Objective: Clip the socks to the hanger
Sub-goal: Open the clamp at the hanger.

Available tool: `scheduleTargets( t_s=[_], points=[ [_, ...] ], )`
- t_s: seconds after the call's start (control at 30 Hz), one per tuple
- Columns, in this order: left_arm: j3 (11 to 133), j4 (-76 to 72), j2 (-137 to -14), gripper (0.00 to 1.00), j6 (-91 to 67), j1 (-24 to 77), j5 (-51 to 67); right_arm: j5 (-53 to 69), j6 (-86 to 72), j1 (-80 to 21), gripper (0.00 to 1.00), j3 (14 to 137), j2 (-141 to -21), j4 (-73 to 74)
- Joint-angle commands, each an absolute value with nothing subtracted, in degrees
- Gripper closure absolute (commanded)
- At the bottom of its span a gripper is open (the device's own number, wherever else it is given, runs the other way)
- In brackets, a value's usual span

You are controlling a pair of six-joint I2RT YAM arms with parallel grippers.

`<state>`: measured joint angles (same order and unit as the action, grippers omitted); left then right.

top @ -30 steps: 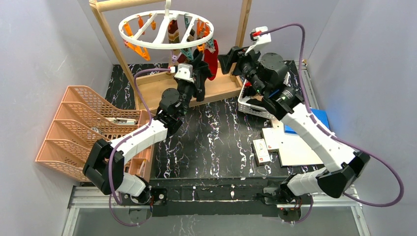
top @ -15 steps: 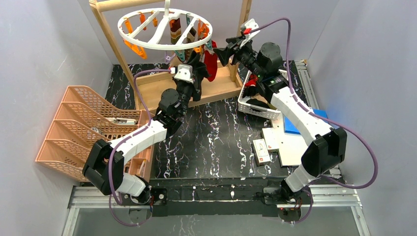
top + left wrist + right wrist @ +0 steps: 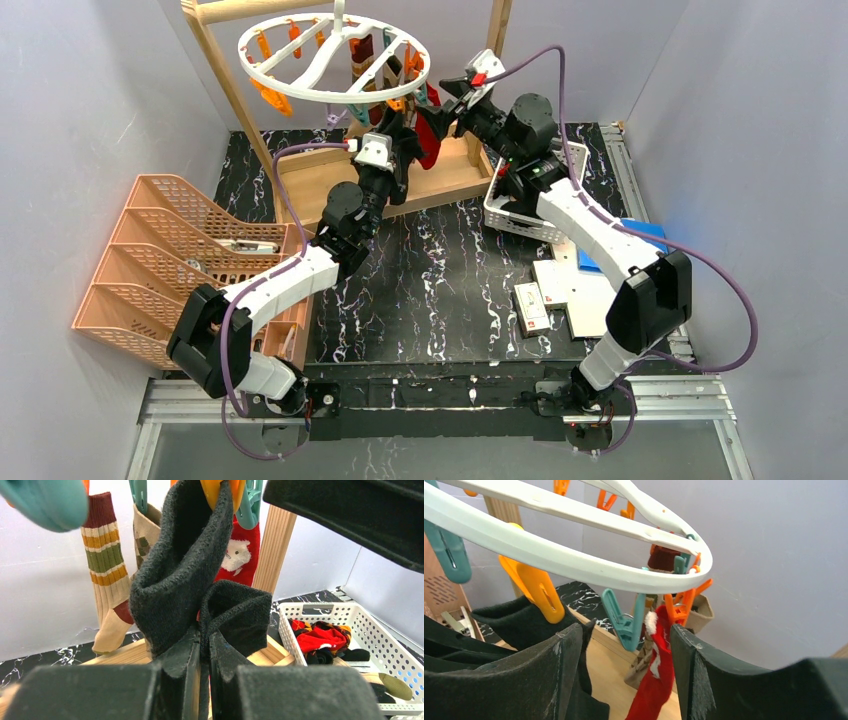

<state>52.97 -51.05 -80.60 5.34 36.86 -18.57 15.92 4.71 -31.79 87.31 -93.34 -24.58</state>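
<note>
The white ring hanger [image 3: 335,55] hangs from the wooden frame, and its clips hold a striped sock [image 3: 106,560], a beige argyle sock [image 3: 144,530] and a red Santa sock [image 3: 240,552]. My left gripper [image 3: 205,640] is shut on a black sock [image 3: 180,575], holding it so the top edge reaches a yellow-orange clip [image 3: 222,492]. From above, the left gripper [image 3: 398,138] sits under the ring's near right side. My right gripper [image 3: 624,630] is open just below the ring [image 3: 574,562], with a teal clip [image 3: 624,620] and the red sock [image 3: 656,680] between its fingers. The yellow-orange clip [image 3: 536,590] lies against the black sock [image 3: 524,622].
A white lattice basket [image 3: 520,222] at the right holds more socks [image 3: 320,637]. The wooden frame's base [image 3: 450,180] and posts [image 3: 495,40] surround the hanger. An orange tiered rack [image 3: 160,260] stands at the left. White and blue flat boards [image 3: 600,295] lie at the right front.
My right arm has swung left and up, bringing its open gripper to the ring's right side. The left gripper has held the black sock in place, and the ring has shifted a little.
</note>
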Motion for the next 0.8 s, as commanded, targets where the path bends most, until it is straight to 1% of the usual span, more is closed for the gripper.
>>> scheduleTargets(
  t_s=[0.0,0.23,0.77],
  points=[
    [53.1,-53.8,-78.4,1.0,6.1,36.6,-18.9,13.2,5.5,-33.6,0.28,89.8,-94.8,-28.4],
    [52.8,-53.8,-78.2,1.0,5.8,36.6,-18.9,8.7,5.4,-34.7,0.28,91.1,-95.8,-27.5],
    [52.6,-53.8,-77.8,1.0,5.5,36.5,-18.6,5.8,6.5,-36.3,0.29,92.3,-96.8,-29.6]
  ],
)
